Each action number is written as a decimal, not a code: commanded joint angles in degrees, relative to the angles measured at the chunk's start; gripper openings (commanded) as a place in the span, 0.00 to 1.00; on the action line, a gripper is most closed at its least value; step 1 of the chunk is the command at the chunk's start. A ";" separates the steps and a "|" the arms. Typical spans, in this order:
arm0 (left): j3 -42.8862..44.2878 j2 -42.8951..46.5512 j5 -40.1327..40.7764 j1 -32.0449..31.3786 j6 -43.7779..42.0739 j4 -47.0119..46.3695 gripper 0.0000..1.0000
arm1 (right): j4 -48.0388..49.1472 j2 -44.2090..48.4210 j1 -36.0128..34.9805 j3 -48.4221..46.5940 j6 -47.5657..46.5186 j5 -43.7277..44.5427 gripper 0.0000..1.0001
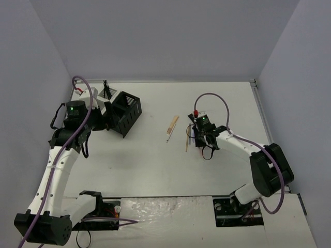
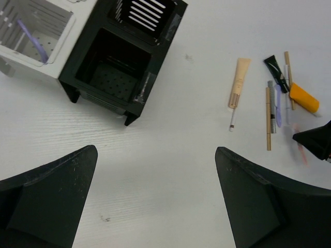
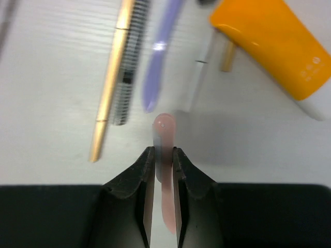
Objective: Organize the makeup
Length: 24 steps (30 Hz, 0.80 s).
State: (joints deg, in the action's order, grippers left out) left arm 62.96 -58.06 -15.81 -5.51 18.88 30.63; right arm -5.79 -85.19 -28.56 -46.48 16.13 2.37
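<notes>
The makeup lies in a loose cluster right of centre. A flat pink piece is coming up off the table, and my right gripper (image 3: pixel 164 150) is shut on it, one jaw pressed to each side. Just beyond it are a gold pencil (image 3: pixel 111 77), a spiral brush (image 3: pixel 129 72), a lilac piece (image 3: pixel 160 57) and an orange tube (image 3: pixel 274 46) with a white cap. A flat beige stick (image 2: pixel 239 82) and a tan pencil (image 2: pixel 268 119) lie to their left. My left gripper (image 2: pixel 156 151) hangs open over bare table, holding nothing.
A black mesh box (image 2: pixel 124 62) and a white mesh box (image 2: pixel 51 49) stand together at the back left; a lilac stick (image 2: pixel 31 39) leans inside the white one. A black tube (image 2: pixel 275 67) lies at the far end of the cluster.
</notes>
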 commanded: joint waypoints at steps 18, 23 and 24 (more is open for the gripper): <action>5.07 -8.64 -5.56 -27.94 19.94 -17.06 0.89 | 31.56 20.87 -19.22 1.39 -9.82 -10.15 0.00; 5.29 -10.42 -5.50 -30.30 20.41 -18.84 0.80 | 33.56 21.75 -19.34 2.42 -8.97 -11.35 0.00; 5.19 -10.85 -5.41 -30.59 20.41 -19.41 0.78 | 33.75 21.80 -19.34 2.56 -8.88 -11.59 0.00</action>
State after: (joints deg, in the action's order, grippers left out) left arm 63.94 -68.75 -21.15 -34.65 37.62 17.97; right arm 20.68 -65.35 -47.50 -44.16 7.42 -7.01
